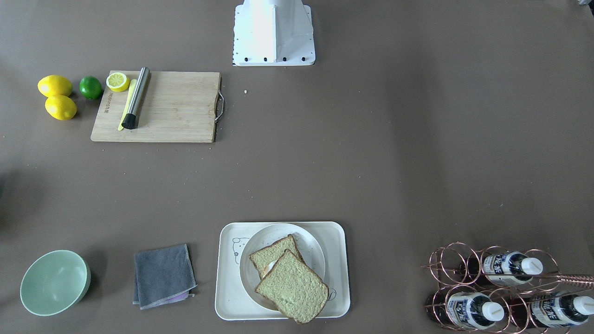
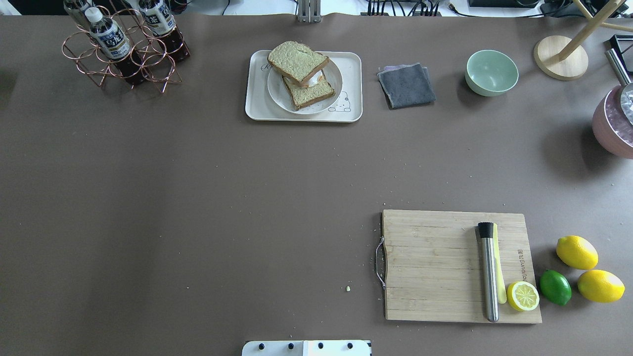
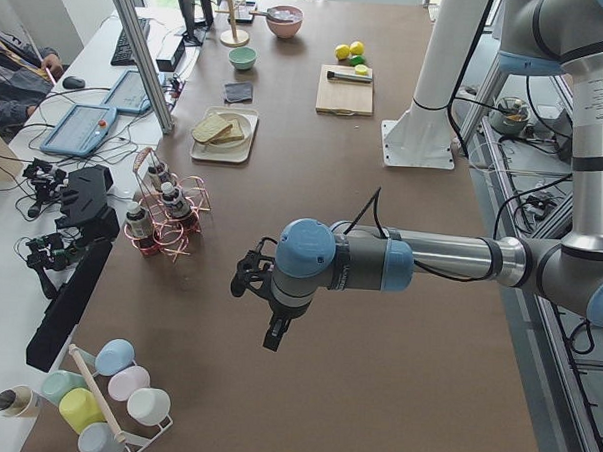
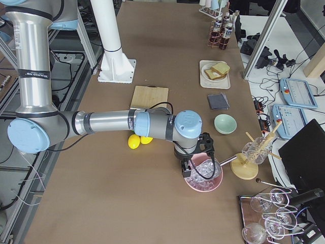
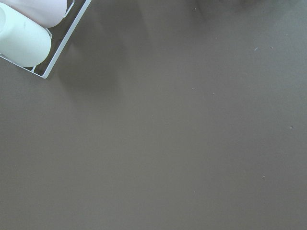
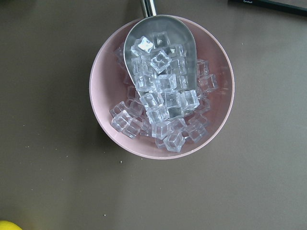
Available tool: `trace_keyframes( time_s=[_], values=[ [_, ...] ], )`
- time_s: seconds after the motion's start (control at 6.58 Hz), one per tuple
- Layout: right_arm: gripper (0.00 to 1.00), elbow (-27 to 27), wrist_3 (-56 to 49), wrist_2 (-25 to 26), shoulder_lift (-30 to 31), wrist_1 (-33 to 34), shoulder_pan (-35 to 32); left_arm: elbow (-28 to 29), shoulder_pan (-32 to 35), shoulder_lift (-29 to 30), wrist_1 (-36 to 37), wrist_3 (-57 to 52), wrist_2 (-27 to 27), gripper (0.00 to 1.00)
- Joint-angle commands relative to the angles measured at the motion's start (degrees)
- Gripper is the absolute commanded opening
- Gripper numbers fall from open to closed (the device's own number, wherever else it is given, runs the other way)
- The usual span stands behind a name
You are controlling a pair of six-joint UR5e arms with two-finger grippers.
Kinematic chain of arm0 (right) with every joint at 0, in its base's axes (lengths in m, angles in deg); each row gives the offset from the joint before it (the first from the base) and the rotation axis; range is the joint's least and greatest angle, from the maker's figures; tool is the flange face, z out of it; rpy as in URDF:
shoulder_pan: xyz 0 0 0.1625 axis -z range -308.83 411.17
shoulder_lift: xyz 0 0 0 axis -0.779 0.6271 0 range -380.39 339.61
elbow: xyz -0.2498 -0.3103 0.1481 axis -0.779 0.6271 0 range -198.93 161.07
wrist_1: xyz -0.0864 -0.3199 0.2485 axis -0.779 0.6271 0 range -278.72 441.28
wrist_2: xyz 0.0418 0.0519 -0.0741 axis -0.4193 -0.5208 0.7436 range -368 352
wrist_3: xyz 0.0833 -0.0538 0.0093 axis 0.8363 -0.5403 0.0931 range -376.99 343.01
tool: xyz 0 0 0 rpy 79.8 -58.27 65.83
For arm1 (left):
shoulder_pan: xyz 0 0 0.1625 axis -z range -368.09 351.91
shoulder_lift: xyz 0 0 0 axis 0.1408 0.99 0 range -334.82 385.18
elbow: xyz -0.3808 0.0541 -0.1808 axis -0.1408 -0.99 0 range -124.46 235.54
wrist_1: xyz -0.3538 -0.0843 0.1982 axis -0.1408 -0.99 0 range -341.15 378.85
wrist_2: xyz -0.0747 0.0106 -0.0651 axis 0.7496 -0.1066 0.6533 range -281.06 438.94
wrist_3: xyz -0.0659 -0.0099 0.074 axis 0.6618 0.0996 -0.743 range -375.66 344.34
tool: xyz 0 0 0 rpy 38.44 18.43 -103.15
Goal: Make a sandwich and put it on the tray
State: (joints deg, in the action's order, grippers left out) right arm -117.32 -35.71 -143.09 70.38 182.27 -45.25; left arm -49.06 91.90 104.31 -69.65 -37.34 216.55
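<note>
The sandwich [image 1: 287,278] lies on a round white plate [image 1: 306,241] that rests on the cream tray [image 1: 227,297] at the table's far edge from the robot. Its top slice sits skewed over the lower one, and a bit of white egg shows between them. It also shows in the overhead view [image 2: 299,62] on the tray [image 2: 254,106]. My left gripper [image 3: 275,330] hovers over bare table far from the tray; I cannot tell if it is open. My right gripper [image 4: 192,169] hangs over a pink bowl of ice [image 6: 163,86]; I cannot tell if it is open or closed.
A wooden cutting board [image 2: 435,267] holds a steel tool [image 2: 489,272] and half a lemon [image 2: 522,295]; two lemons and a lime [image 2: 555,287] lie beside it. A grey cloth [image 2: 406,85], a green bowl [image 2: 492,72] and a copper bottle rack [image 2: 123,44] flank the tray.
</note>
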Motion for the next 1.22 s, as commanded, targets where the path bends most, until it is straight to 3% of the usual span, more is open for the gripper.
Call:
trace_keyframes(
  time_s=[0.0,1.06],
  values=[
    [1.0,0.04,-0.09,-0.01,0.54,0.0,0.0,-0.34,-0.06,-0.12,-0.01,0.06,0.02,0.98],
    [1.0,-1.01,0.0,-0.8,2.29,-0.09,0.18,-1.67,-2.08,0.41,-0.1,3.49,-0.06,0.98]
  ],
)
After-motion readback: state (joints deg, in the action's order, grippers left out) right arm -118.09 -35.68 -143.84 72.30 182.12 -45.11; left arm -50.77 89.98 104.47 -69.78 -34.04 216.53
